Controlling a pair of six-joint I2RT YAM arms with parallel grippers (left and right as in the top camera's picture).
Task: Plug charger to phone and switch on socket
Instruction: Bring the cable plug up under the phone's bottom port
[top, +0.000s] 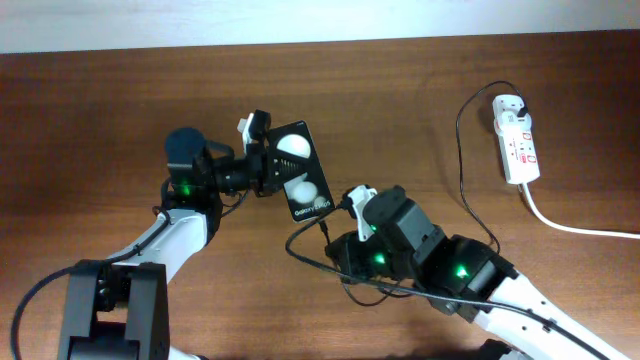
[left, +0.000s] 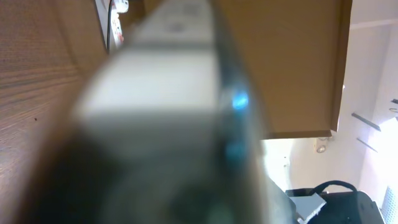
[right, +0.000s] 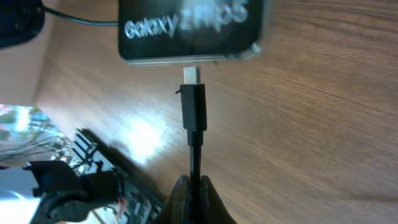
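The phone is a black glossy slab with two white spots and white lettering, held off the table by my left gripper, which is shut on the middle of its left side. In the left wrist view the phone's edge fills the frame as a blur and hides the fingers. My right gripper is shut on the thin black charger cable. The cable's plug points at the phone's lettered end, with the metal tip right at that edge. In the overhead view the right gripper is just right of the phone's near end.
The white power strip lies at the far right, with a black plug in its top end and a thick white cord running off right. The charger cable runs down from the strip and loops under my right arm.
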